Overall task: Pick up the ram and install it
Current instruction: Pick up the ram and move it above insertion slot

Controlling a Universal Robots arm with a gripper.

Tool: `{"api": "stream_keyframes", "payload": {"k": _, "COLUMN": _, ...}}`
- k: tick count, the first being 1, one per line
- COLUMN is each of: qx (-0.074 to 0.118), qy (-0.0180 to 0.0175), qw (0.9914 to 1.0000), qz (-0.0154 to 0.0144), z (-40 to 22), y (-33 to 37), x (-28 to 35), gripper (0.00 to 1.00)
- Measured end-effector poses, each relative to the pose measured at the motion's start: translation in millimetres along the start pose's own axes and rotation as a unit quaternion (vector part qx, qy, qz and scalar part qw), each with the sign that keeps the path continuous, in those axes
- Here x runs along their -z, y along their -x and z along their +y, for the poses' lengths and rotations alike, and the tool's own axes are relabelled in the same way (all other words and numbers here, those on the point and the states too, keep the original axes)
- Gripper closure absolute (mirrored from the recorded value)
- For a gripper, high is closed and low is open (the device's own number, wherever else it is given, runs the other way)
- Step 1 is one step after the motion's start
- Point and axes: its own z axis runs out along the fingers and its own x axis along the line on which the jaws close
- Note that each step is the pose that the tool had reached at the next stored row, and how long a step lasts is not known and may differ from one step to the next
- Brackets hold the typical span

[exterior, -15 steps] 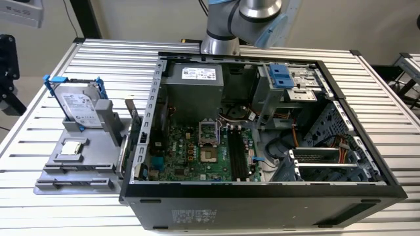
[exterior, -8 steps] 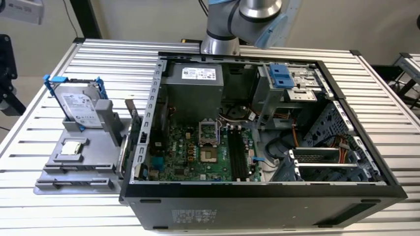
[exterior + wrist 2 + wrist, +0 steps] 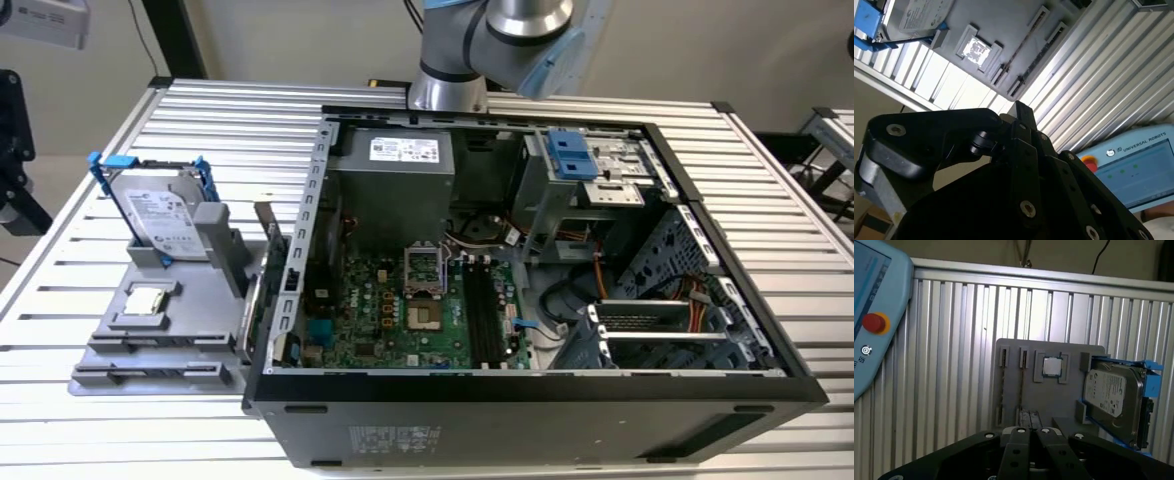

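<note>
The ram (image 3: 1020,385) stands on edge in a slot of the grey holder tray (image 3: 1009,385), seen as a thin dark line beside the square processor chip. In the second wrist view the ram (image 3: 1021,44) runs as a thin dark strip across the same tray (image 3: 1004,20). My black gripper (image 3: 1031,431) hangs well above the tray, its two fingers pressed together with nothing between them. Its tip (image 3: 1021,107) also appears in the second wrist view. In the exterior view the tray (image 3: 120,355) lies to the left of the open computer case (image 3: 534,390).
A silver hard drive (image 3: 167,215) in blue rails stands upright on the tray next to a processor chip (image 3: 147,298). The motherboard (image 3: 387,310) with long black slots (image 3: 483,310) lies inside the case. A teach pendant (image 3: 874,315) with a red button sits on the slatted table.
</note>
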Motion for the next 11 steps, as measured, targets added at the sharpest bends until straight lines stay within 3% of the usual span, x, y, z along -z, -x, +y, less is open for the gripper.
{"api": "stream_keyframes", "payload": {"k": 11, "qx": 0.004, "qy": 0.0002, "qw": 0.99999, "qz": 0.0, "z": 0.0, "y": 0.0, "x": 0.0, "gripper": 1.0}}
